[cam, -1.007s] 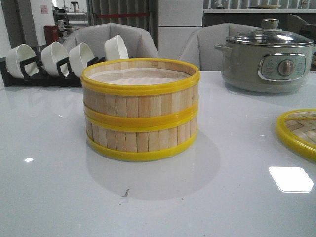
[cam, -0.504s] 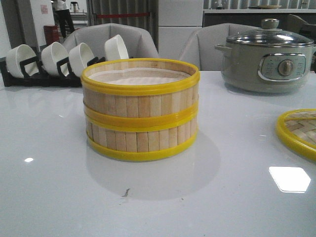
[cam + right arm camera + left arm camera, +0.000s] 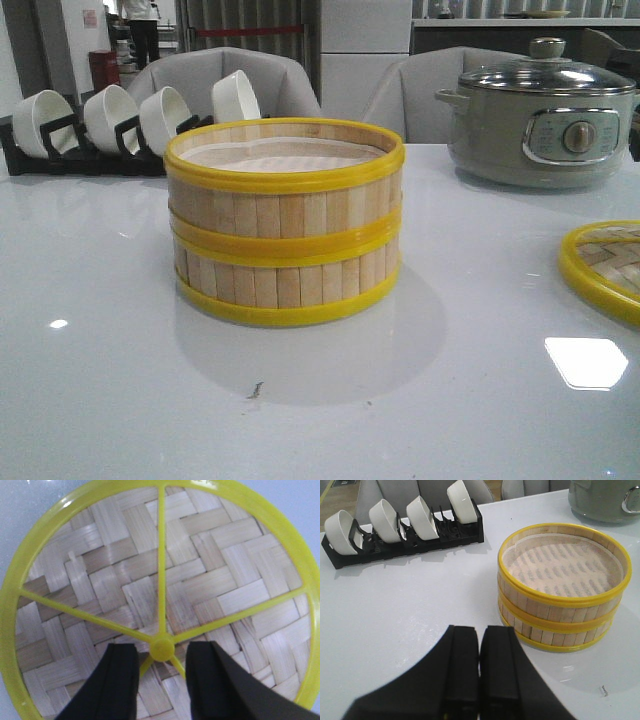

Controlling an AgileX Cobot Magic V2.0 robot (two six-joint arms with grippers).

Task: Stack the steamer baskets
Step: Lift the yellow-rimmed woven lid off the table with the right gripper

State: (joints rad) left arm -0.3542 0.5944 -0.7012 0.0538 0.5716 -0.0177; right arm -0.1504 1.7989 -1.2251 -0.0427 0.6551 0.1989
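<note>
Your baskets point(image 3: 284, 222) sit stacked; bowl rack point(image 3: 100, 125) far left, pot point(image 3: 540, 110) far right. Left gripper point(image 3: 479, 672) pinched closed, empty; right gripper point(image 3: 161, 677) spread around the lid point(image 3: 200, 580) knob point(image 3: 162, 649).

left hand point(image 3: 479, 672) fingers pressed together, right hand point(image 3: 161, 680) fingers parted

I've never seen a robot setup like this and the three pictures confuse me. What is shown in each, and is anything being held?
It is a two-armed robot at a white table. The front view looks forward over it: two steamer baskets stand stacked, a rack of white bowls behind on the left, an electric pot behind on the right, a woven lid at the right edge.

The other two pictures come from cameras on the wrists. The left gripper is shut and empty, near the stack. The right gripper is open, its fingers on either side of the lid's knob. Nothing is held.
</note>
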